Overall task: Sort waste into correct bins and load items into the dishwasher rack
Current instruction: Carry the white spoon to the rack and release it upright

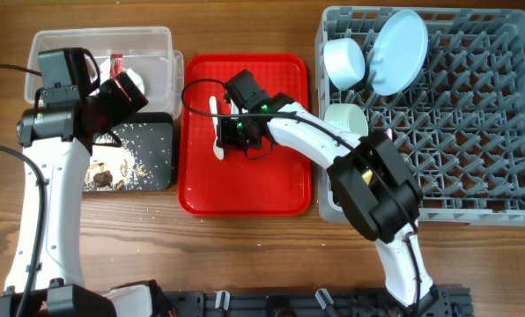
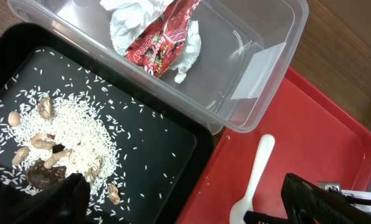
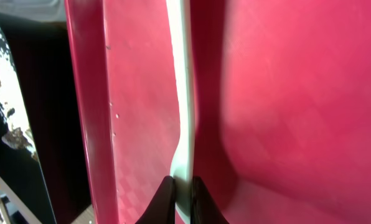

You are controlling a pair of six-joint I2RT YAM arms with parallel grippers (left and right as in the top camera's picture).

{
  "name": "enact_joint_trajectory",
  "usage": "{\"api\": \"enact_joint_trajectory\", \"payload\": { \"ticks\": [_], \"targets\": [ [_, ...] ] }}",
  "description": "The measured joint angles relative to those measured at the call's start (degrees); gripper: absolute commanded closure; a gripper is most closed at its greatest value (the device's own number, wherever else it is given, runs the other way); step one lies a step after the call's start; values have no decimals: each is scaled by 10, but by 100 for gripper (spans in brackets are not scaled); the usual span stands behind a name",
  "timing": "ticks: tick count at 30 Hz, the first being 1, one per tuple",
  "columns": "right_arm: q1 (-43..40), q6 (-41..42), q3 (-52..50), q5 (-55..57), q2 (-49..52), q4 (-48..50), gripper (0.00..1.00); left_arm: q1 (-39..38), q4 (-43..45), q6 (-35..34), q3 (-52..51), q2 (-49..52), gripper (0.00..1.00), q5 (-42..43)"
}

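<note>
Right hand [image 3: 182, 190], lower centre: clamped on white utensil [image 3: 184, 93] lying on red tray [image 3: 297, 93]. Risk: the thin handle may twist free when lifted.

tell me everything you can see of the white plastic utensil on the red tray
The white utensil is one slim piece of smooth, glossy plastic: a long narrow handle with a rounded end, widening toward its head. The head is mostly hidden, so spoon or fork cannot be told. It lies lengthwise in the left part of the red tray, close to the rim. The right hand pinches it from both sides where it widens. Nothing else touches it.
</note>
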Motion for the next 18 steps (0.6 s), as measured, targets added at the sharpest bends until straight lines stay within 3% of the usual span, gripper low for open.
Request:
{"api": "enact_joint_trajectory", "payload": {
  "ticks": [11, 18],
  "targets": [
    [-47, -88, -23, 46, -51, -31, 96, 0, 0, 0, 0, 0, 0, 0],
    [-135, -146, -33, 87, -199, -75, 96, 0, 0, 0, 0, 0, 0, 0]
  ]
}}
